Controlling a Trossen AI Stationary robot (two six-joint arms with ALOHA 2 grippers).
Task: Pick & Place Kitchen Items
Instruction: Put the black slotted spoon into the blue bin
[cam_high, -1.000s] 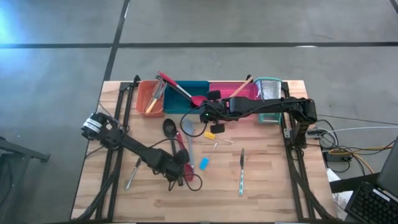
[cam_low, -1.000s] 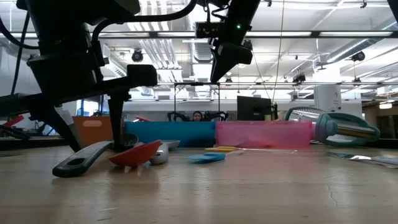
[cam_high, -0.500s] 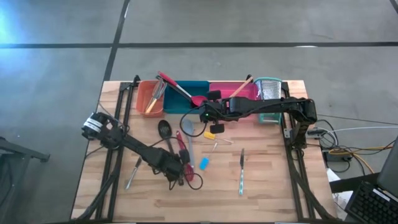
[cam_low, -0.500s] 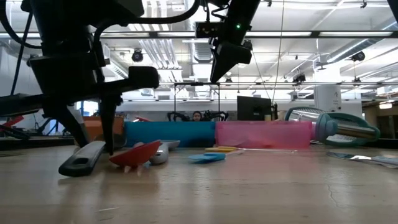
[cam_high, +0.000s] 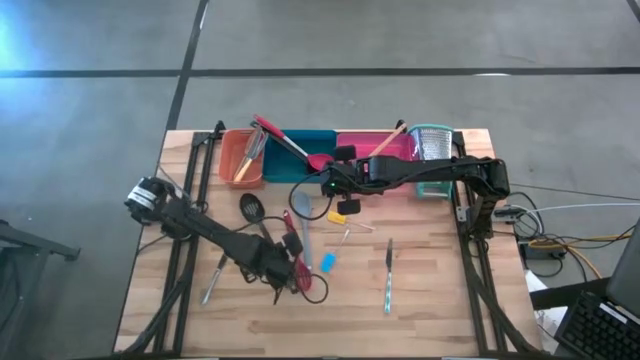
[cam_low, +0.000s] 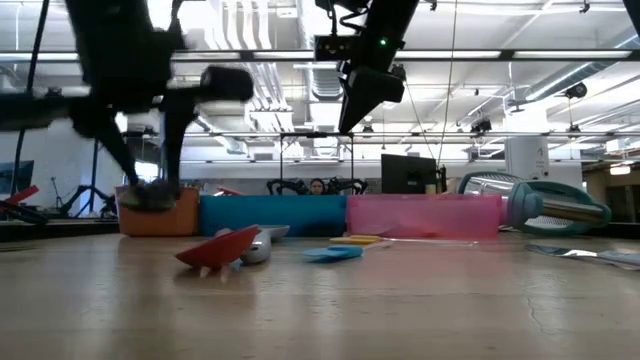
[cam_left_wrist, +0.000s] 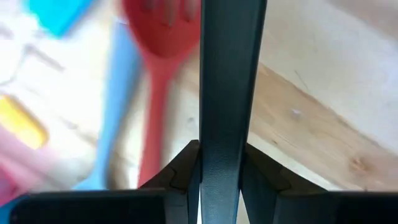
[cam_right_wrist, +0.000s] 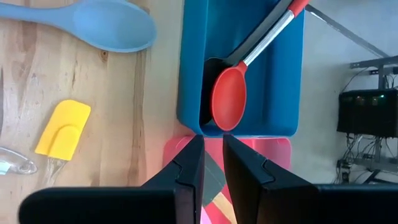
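My left claw (cam_high: 288, 270) is pinched on the black spoon (cam_high: 250, 207), up off the table. I hold it partway along its handle, so it could swing, slip out, or bump the red spoon (cam_high: 290, 228). My right claw (cam_high: 328, 184) waits, pinched narrow and empty, by the blue tray (cam_high: 285, 166).

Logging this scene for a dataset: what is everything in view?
table: one, wood
orange tray, teal tray, pink tray: one each, in a row at the far edge
grater: one, metal, right of the pink tray
red spoon: one, in the teal tray
utensils: several, in the orange tray
wooden handle: one, in the pink tray
blue spoon, red spatula: one each, mid-table
yellow spatula: one, near the blue spoon
blue tool: one, small, mid-table
knife: one, right of middle
metal utensil: one, front left
black spoon: one, lifted
person: one, far behind the table
left gripper: holding the black spoon
right gripper: empty, by the teal tray
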